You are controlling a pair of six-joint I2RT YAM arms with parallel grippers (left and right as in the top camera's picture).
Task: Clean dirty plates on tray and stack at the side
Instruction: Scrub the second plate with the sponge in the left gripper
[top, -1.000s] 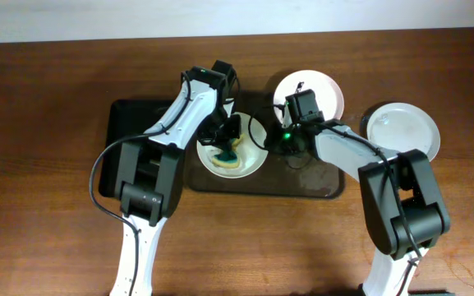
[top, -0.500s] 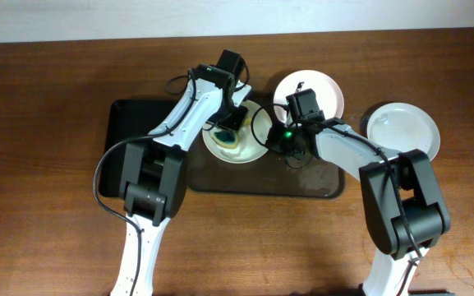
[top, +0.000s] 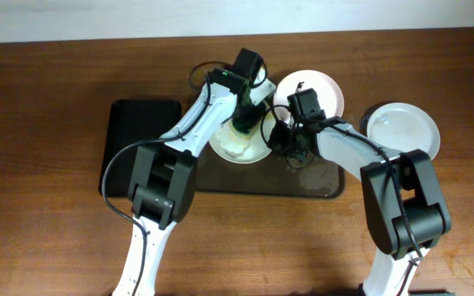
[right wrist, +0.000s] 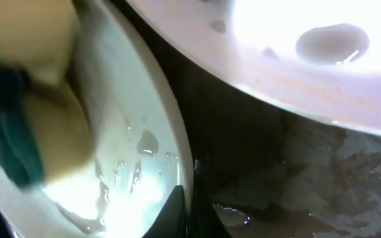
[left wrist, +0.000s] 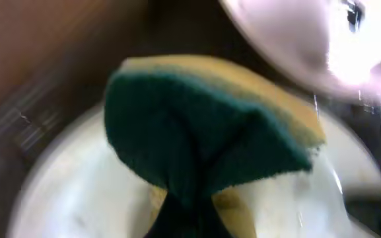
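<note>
The left gripper (left wrist: 187, 215) is pinched tight on a green-and-yellow foam sponge (left wrist: 203, 132), holding it against the small round white shallow plate (top: 238, 148) on the left part of the large dark brownish-grey rectangular tray (top: 302, 182). The right gripper (top: 279, 138) is closed narrowly on that plate's wet right rim. A second white plate (top: 310, 86) overlaps the tray's far rim, a third white plate (top: 402, 130) lies on the brown wooden table (top: 48, 99) just right of the tray, and a narrower black tray (top: 138, 140) sits just beside its left end.
</note>
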